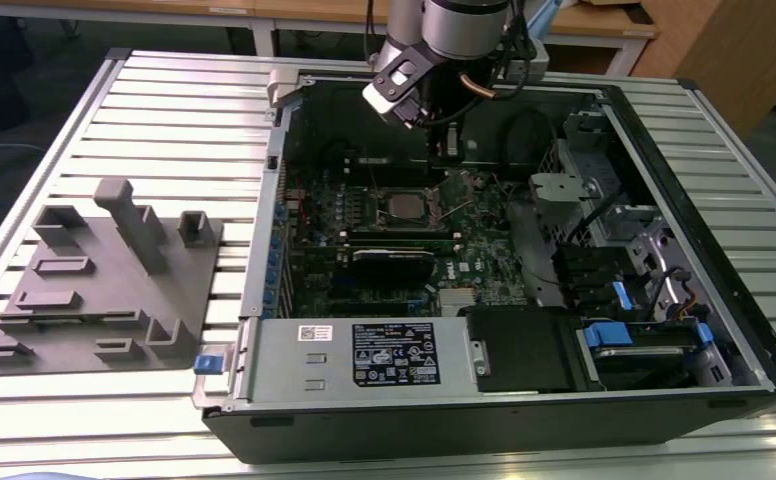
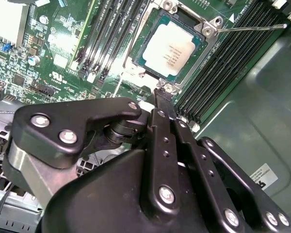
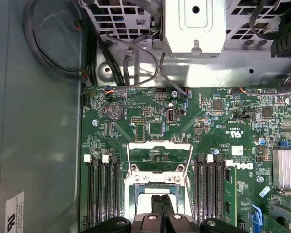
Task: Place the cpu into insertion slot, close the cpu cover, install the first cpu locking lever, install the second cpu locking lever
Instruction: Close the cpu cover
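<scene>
Lying open on a slatted metal table [image 1: 121, 100], a computer case [image 1: 495, 432] is seen with its motherboard [image 1: 482, 250] facing up. Wooden desks [image 1: 321, 12] are seen beyond the table at 12 o'clock in the exterior view. A grey moulded fixture [image 1: 95, 290] is set on the table at 9 o'clock of the case, apart from it. A grey power-supply box [image 1: 361, 352] is mounted inside the case at 6 o'clock.

The arm is angled steeply down from 12 o'clock. The gripper [image 3: 162, 201] is held just above the socket's edge, its 2 fingers [image 3: 156, 209] pressed together with nothing pinched between them.

The cpu [image 2: 169, 48] is seated flat in the insertion slot [image 2: 183, 17], near the board's middle. The cpu cover [image 3: 160, 143] is stood up open, tilted away from the socket. 1 thin locking lever [image 2: 252, 28] is angled out across the memory slots [image 2: 218, 73].

The socket is flanked by memory slots on 2 sides. In the exterior view, cables [image 1: 535, 130] and a drive cage [image 1: 582, 135] are crowded at 4 o'clock of the gripper. A bare case panel [image 2: 262, 107] is left open past the slots at 12 o'clock.
</scene>
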### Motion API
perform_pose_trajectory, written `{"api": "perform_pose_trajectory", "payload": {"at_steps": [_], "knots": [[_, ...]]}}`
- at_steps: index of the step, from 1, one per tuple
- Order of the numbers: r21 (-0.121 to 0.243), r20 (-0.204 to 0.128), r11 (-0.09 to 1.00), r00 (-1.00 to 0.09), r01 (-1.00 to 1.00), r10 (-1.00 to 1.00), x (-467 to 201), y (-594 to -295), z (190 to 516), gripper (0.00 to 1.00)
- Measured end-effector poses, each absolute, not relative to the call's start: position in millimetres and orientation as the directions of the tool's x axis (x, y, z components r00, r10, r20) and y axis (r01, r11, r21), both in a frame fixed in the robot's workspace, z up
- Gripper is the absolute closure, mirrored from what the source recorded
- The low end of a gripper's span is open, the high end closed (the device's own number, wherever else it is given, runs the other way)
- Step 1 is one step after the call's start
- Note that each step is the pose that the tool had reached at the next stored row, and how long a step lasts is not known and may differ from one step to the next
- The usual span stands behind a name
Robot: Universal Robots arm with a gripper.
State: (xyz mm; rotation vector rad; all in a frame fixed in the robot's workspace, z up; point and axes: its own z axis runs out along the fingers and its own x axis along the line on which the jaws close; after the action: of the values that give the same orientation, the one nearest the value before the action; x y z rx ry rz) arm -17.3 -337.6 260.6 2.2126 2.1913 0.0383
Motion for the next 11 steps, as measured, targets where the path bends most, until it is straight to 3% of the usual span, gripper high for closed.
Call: {"api": "perform_pose_trajectory", "payload": {"at_steps": [11], "knots": [[0.037, -0.002, -0.009, 0.009, 0.999, 1.000, -16.1, -337.6, 261.3, 0.89]]}}
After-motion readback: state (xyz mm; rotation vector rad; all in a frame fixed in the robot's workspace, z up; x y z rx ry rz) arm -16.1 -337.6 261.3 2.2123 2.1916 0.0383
